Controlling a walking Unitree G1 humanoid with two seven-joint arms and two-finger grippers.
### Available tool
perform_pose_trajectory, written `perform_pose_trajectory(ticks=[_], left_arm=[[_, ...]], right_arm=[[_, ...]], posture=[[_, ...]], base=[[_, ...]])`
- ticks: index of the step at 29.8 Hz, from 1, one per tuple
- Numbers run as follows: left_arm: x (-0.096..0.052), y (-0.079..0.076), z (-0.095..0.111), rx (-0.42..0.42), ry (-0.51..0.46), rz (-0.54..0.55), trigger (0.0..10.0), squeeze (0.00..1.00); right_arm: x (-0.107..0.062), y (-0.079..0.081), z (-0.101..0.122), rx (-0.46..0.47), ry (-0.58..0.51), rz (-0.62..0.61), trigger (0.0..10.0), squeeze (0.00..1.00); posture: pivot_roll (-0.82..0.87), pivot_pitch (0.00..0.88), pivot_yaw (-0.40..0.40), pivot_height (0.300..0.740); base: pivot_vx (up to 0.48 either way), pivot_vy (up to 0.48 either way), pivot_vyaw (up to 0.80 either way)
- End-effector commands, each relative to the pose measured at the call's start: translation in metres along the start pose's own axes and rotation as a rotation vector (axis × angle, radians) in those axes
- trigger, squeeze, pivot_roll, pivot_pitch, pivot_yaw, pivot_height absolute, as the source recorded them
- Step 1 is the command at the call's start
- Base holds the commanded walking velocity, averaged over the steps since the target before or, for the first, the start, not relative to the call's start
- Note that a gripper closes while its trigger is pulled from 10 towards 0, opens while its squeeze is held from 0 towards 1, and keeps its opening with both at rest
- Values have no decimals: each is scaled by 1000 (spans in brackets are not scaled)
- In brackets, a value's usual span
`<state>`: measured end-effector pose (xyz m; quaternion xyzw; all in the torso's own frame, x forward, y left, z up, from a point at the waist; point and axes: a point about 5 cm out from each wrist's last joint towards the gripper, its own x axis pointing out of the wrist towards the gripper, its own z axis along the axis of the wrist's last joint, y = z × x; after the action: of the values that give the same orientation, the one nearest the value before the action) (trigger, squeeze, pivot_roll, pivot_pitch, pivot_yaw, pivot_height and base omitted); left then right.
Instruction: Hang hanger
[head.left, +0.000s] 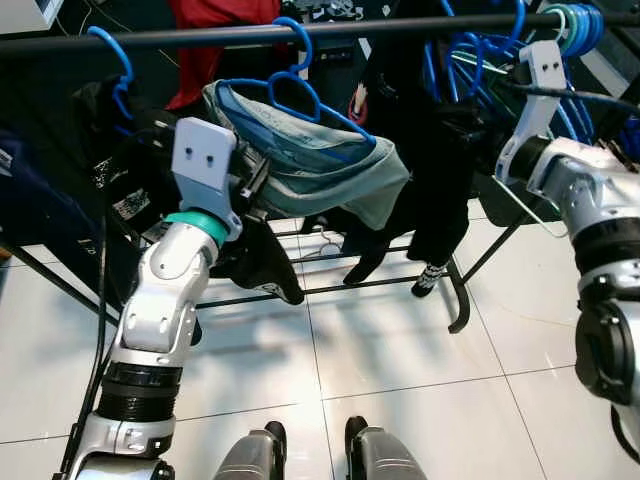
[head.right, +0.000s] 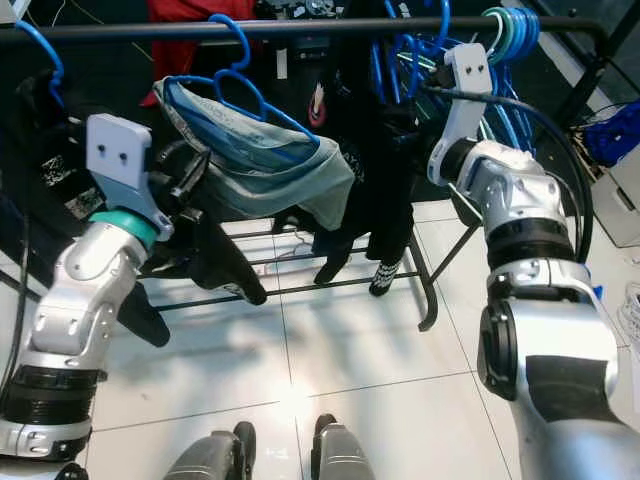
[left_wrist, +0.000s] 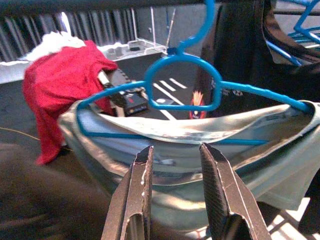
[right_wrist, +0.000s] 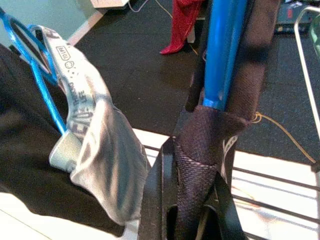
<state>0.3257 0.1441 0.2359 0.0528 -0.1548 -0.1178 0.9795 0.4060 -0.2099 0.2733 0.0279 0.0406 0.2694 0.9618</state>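
Hanger (head.left: 300, 95) of blue plastic is hooked over the black rail (head.left: 330, 28) of a clothes rack, and a pale green-grey garment (head.left: 320, 165) is draped on it, seen from the left eye. The left gripper (head.left: 262, 168) reaches up to the side of this garment, its white wrist plate below the rail; in this view I cannot tell how its fingers stand. Further right, dark clothes (head.left: 425, 150) hang from the same rail, and a bunch of bare blue hangers (head.left: 575, 25) is crowded near its right end. The rack stands on white floor tiles (head.left: 400, 350). From the right eye the same scene shows, and the right gripper (head.right: 415, 115) is pushed in among the dark clothes, with its arm bent upward from the right. In the left wrist view the two black fingers (left_wrist: 135, 200) are spread apart with nothing between them, just in front of the garment's lower fold; the blue hanger's hook goes up to the rail, and a red cloth (left_wrist: 57, 85) lies behind. In the right wrist view the fingers (right_wrist: 160, 200) are pinching a fold of black mesh fabric (right_wrist: 200, 165), and a blue hanger arm (right_wrist: 225, 50) rises straight above it; the grey garment hangs beside.
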Motion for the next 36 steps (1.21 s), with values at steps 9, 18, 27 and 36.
perform_pose_trajectory(ticks=[9, 18, 27, 36], left_arm=[[-10, 6, -3, 2, 28, 22, 10000, 0], [-11, 6, -1, 6, 28, 19, 10000, 0], [-14, 8, 0, 12, 35, 18, 10000, 0], [-26, 23, 3, 49, 61, 34, 10000, 0]], right_arm=[[-4, -12, 29, 11, -73, -128, 10000, 0], [-12, -24, 22, 88, -61, -214, 10000, 0], [-13, -26, 13, 128, -51, -223, 10000, 0], [-6, -21, 4, 195, -70, -213, 10000, 0]], posture=[[52, 150, 29, 740], [64, 142, 25, 740], [90, 153, 22, 740], [153, 181, 33, 740]], base=[[0, 0, 0], [0, 0, 0], [0, 0, 0], [0, 0, 0]])
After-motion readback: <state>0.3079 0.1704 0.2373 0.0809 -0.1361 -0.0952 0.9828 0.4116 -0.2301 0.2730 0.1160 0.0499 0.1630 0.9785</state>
